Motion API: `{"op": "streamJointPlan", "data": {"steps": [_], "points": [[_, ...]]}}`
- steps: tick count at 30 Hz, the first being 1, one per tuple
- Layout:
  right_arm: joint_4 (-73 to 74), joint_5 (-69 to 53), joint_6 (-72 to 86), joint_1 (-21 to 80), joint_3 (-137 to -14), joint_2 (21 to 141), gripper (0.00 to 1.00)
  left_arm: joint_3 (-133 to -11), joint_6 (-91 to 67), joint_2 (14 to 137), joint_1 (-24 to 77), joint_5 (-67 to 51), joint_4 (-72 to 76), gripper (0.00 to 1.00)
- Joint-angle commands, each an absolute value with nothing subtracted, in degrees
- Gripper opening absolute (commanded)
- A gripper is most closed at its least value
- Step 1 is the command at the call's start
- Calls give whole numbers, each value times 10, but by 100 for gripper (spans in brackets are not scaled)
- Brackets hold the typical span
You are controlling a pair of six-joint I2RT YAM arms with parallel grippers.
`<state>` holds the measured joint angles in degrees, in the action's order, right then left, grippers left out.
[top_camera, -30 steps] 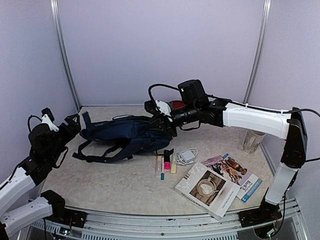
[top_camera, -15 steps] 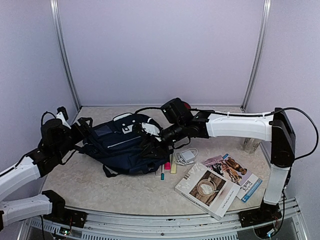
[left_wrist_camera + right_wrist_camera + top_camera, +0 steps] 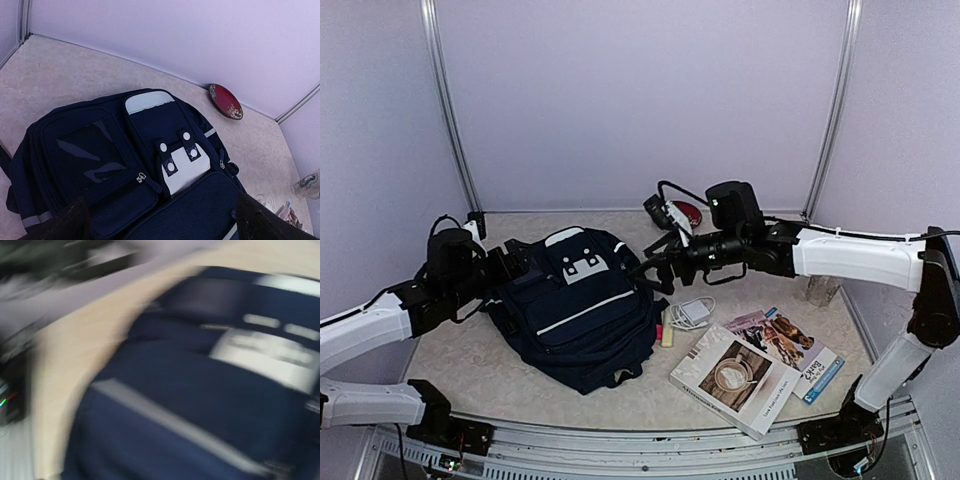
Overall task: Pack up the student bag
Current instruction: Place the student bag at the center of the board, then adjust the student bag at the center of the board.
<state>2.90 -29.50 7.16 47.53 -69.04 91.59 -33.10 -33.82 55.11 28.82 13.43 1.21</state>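
Observation:
The student bag [image 3: 578, 312], a navy backpack with white stripes and a white patch, lies front-up on the table left of centre. My left gripper [image 3: 516, 263] hovers open at its top-left corner. In the left wrist view the bag [image 3: 150, 165] fills the lower left and middle, and the gripper [image 3: 165, 234] straddles it with dark fingertips [image 3: 70, 222] wide apart and nothing held. My right gripper [image 3: 654, 264] stands open just off the bag's upper right edge, holding nothing. The right wrist view is blurred and shows the bag [image 3: 200, 390], table top and dark parts of the rig; its own fingers do not show.
A red plate [image 3: 686, 212] sits at the back. Right of the bag lie markers [image 3: 666, 330], a white charger [image 3: 693, 312], a book [image 3: 734, 378], a photo magazine [image 3: 776, 336] and a blue booklet [image 3: 818, 376]. A glass [image 3: 825, 284] stands at the far right.
The bag, bunched up in the right gripper before, now lies flat and front-up. The right gripper has opened and drawn back to the right. The left arm has moved in toward the bag.

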Motion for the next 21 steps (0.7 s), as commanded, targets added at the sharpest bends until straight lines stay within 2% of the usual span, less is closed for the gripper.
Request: {"op": "streamJointPlan", "data": {"steps": [1,5,7,14,21], "points": [[38,-258,230,378,-651,947,87,-389,-311,611,315,115,-36,99],[5,-295,253,346,-644,985,65,-438,-300,674,330,103,-81,99],[21,-300,245,345,-668,1021,60,-449,-304,699,331,92,-89,99],[46,-351,247,346,-761,1151,55,-455,-310,766,335,71,-99,99],[30,-394,291,348,-817,1238,61,-452,-281,806,336,74,-93,99]]}}
